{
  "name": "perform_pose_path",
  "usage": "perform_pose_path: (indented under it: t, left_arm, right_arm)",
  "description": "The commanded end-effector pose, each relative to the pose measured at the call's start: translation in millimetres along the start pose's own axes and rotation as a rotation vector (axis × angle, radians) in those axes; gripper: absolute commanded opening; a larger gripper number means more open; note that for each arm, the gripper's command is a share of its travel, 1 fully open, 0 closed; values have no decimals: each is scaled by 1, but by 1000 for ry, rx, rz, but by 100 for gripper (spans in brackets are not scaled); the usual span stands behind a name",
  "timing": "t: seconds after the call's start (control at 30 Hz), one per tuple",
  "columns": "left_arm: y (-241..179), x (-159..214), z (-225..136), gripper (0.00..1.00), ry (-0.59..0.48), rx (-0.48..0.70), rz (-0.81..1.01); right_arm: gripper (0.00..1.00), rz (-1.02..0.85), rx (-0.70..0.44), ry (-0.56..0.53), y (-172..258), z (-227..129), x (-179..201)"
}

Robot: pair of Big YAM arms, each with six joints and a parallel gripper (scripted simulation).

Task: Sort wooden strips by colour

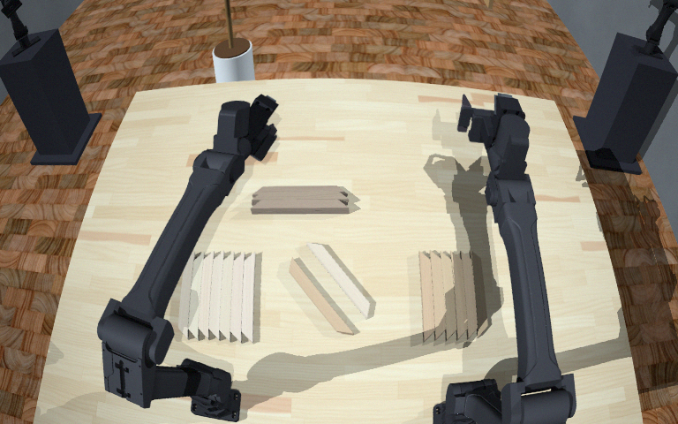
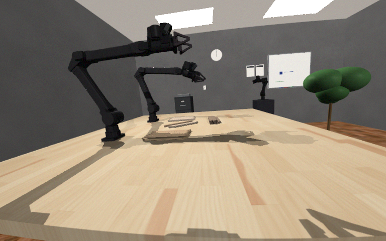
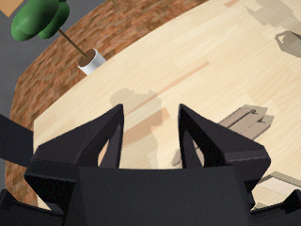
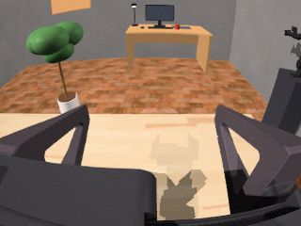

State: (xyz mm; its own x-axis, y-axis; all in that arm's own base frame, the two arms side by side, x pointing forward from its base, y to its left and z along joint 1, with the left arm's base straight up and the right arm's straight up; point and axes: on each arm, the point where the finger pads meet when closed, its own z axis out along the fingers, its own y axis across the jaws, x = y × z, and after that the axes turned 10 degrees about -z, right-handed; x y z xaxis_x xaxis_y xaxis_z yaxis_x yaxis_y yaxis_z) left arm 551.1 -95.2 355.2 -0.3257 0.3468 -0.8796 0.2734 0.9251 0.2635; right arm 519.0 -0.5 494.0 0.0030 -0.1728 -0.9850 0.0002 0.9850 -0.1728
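Note:
A loose tan strip (image 1: 320, 296) and a loose pale strip (image 1: 341, 277) lie slantwise side by side, apart, mid-table. A row of pale strips (image 1: 224, 294) lies left of them in the top view, a row of tan strips (image 1: 435, 290) (image 2: 170, 134) right of them, partly in shadow. A row of grey-brown strips (image 1: 299, 195) (image 2: 213, 119) (image 3: 240, 123) lies behind them. My left gripper (image 3: 150, 111) (image 2: 203, 78) is partly open and empty, high above the table beyond the grey-brown row. My right gripper (image 4: 151, 111) (image 2: 190, 41) is wide open and empty, high over the far right part.
A potted plant (image 1: 233, 62) (image 3: 93, 62) (image 4: 69, 103) stands on the floor beyond the table's far edge. Dark pedestals (image 1: 49, 100) (image 1: 627, 100) bearing other arms stand beyond both sides. My forearms pass over the table on either side of the strips.

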Motion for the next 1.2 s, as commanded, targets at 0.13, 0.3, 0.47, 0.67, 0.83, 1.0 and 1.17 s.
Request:
perform_pose_path:
  t: [0.13, 0.3, 0.47, 0.67, 0.83, 1.0, 1.17]
  left_arm:
    - [-42, -5, 20, 42, 70, 95, 224]
    - [-55, 7, 26, 42, 106, 128, 281]
    - [-73, 21, 33, 42, 148, 176, 368]
    - [-106, 41, 40, 42, 200, 259, 491]
    - [-120, 51, 43, 42, 225, 299, 551]
    - [-135, 66, 46, 42, 260, 352, 638]
    - [-160, 84, 46, 42, 294, 428, 740]
  right_arm:
    - [100, -13, 5, 11, -4, 4, 2]
    - [100, -6, 10, -19, -7, 2, -16]
    - [100, -15, 16, -48, -10, -1, -35]
    - [100, -14, 18, -62, -11, -3, -43]
    - [100, -15, 18, -63, -11, -3, -44]
    - [100, -16, 18, -66, -11, -5, -46]
    - [100, -13, 18, -69, -11, -6, -48]
